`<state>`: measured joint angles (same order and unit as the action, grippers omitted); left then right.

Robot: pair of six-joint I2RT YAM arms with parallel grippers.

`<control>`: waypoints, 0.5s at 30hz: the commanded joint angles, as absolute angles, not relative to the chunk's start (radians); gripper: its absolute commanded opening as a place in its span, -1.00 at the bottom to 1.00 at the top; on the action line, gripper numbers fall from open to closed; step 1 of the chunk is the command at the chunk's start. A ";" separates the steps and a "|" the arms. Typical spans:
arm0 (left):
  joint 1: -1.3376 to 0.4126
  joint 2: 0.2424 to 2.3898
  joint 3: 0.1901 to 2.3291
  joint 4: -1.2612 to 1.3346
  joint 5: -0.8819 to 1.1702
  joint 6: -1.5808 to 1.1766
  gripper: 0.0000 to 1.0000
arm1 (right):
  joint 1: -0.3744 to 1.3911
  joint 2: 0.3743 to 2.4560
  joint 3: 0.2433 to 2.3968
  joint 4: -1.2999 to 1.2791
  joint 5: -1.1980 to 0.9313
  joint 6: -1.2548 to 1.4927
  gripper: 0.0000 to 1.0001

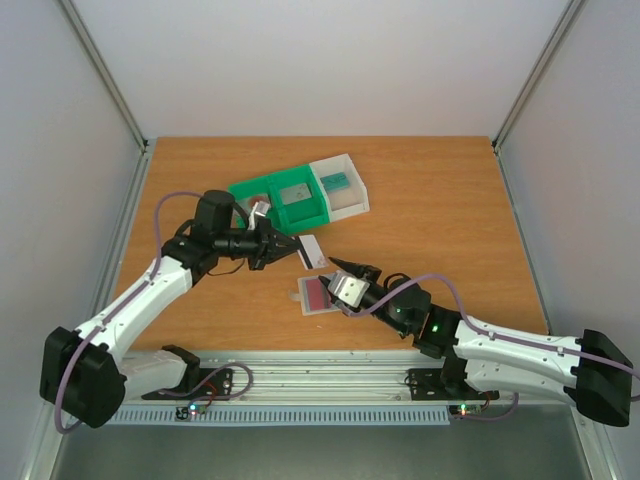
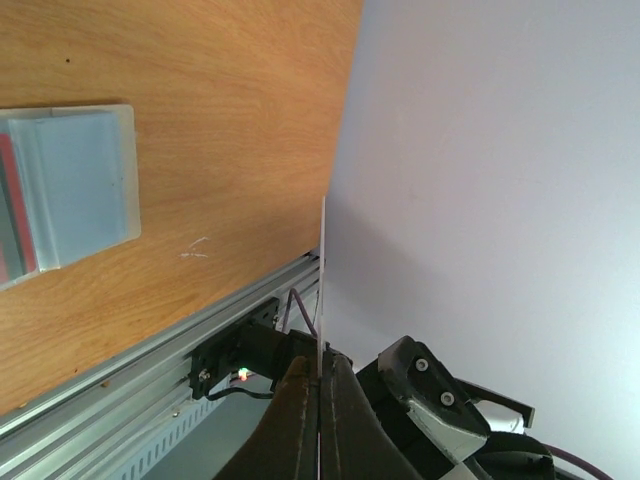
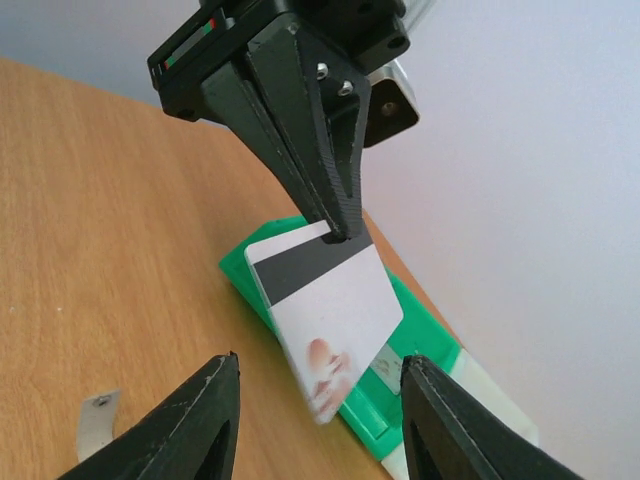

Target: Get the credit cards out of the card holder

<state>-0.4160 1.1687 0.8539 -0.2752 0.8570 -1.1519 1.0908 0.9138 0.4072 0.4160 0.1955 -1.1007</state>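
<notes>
With the left gripper (image 3: 340, 228) clamped on only one edge of the grey-striped card (image 3: 325, 310), in the air between the green tray (image 1: 262, 190) and the card holder (image 1: 312, 296) lying beside the empty, parted right gripper (image 1: 352, 270), a jolt could twist it loose

The left gripper (image 1: 296, 248) pinches a pale card (image 1: 312, 251) by one edge, out over the table (image 1: 440, 220). Just beside it, the right gripper (image 1: 348, 268) hangs near the holder (image 1: 316, 294), which lies flat with red showing inside. Behind them, a green tray (image 1: 285, 203) and a white tray (image 1: 340, 186) touch.
</notes>
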 commanded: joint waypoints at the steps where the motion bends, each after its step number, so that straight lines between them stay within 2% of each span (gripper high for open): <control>1: -0.406 1.129 0.847 -0.299 0.857 -1.143 -0.99 | 1.105 0.878 0.408 0.401 0.226 -1.074 -0.11; 15: -0.404 1.064 0.811 -0.284 0.866 -1.197 -0.99 | 1.131 1.032 0.444 0.554 0.270 -1.196 -0.13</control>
